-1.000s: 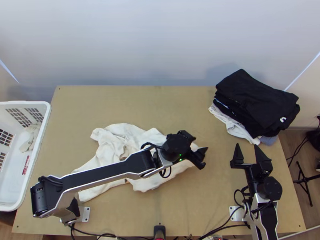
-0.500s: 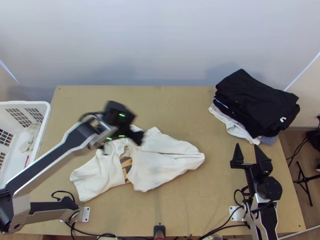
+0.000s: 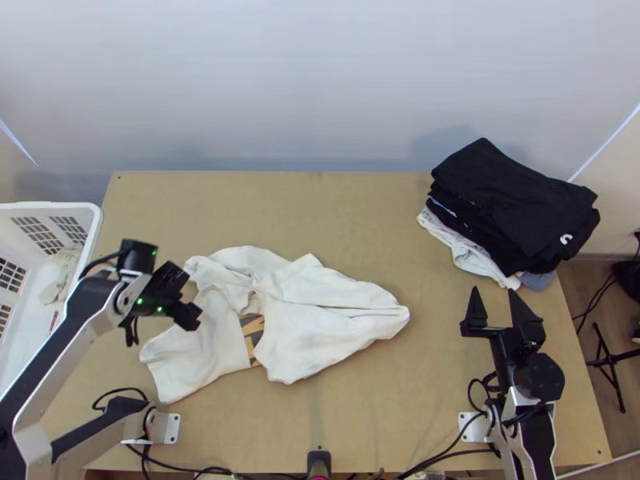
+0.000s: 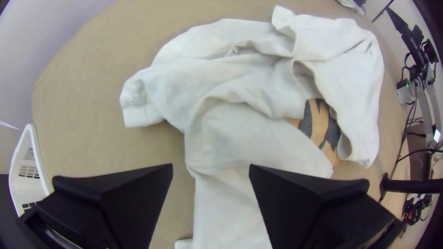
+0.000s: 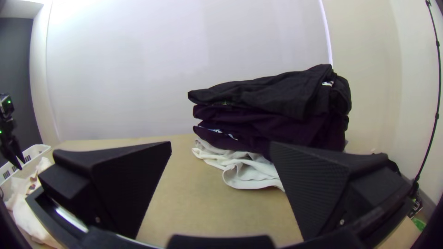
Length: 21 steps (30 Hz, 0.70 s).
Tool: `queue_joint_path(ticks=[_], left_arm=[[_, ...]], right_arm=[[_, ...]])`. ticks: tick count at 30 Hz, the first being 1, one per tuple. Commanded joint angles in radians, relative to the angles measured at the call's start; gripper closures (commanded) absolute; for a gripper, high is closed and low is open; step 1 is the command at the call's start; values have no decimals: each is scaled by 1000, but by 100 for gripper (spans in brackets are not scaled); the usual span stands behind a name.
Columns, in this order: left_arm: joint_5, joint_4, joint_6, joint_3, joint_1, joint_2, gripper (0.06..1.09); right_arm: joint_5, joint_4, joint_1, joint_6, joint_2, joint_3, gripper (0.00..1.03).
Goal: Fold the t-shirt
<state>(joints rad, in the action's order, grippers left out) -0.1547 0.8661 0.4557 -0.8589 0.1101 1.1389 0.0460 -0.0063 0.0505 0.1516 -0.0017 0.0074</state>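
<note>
There's a white cloth t-shirt [image 3: 332,320] lying bunched and creased on the light wooden table [image 3: 368,216], nearer the white plastic basket [image 3: 94,240] than the pile of clothes. A patch of tan and dark grey print [image 3: 251,330] peeks out between its folds, and one part narrows to a blunt end pointing away from the basket.

The left hand [image 3: 194,296] hangs by the shirt's basket-side edge, its two black fingers wide apart with nothing between them. Well away from the shirt, the right hand [image 3: 494,291] points toward the stack of folded black clothes [image 3: 512,200], its fingers spread too and holding nothing. Beneath that stack pokes a rumpled white garment [image 3: 468,252]. Some pale cloth [image 3: 60,276] lies inside the basket.
</note>
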Motion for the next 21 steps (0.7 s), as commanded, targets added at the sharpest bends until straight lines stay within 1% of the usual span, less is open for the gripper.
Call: queue_joint_path(ticks=[1,5,9,13,14,15,16,17,18,19,20,21], left_arm=[[-34,-108,58,144,-92,-76,29],[-59,-174,40,159,-75,-70,29],[-57,-288,23,205,-49,-50,29],[-57,-332,14,228,-32,21,29],[-57,-342,14,235,-32,38,30],[-57,-366,14,242,-32,55,33],[-57,-398,14,251,-33,70,41],[-57,-435,11,262,-36,78,55],[-57,-483,-5,273,-41,84,76],[-57,-536,-26,282,-46,87,102],[-55,-555,-45,282,-49,96,104],[-55,-535,-43,273,-46,94,105]], right_arm=[[0,0,0,0,0,0,4],[0,0,0,0,0,0,4],[0,0,0,0,0,0,4],[0,0,0,0,0,0,4],[0,0,0,0,0,0,4],[0,0,0,0,0,0,4],[0,0,0,0,0,0,4],[0,0,0,0,0,2,4],[0,0,0,0,0,0,4],[0,0,0,0,0,0,4],[0,0,0,0,0,0,4],[0,0,0,0,0,0,4]])
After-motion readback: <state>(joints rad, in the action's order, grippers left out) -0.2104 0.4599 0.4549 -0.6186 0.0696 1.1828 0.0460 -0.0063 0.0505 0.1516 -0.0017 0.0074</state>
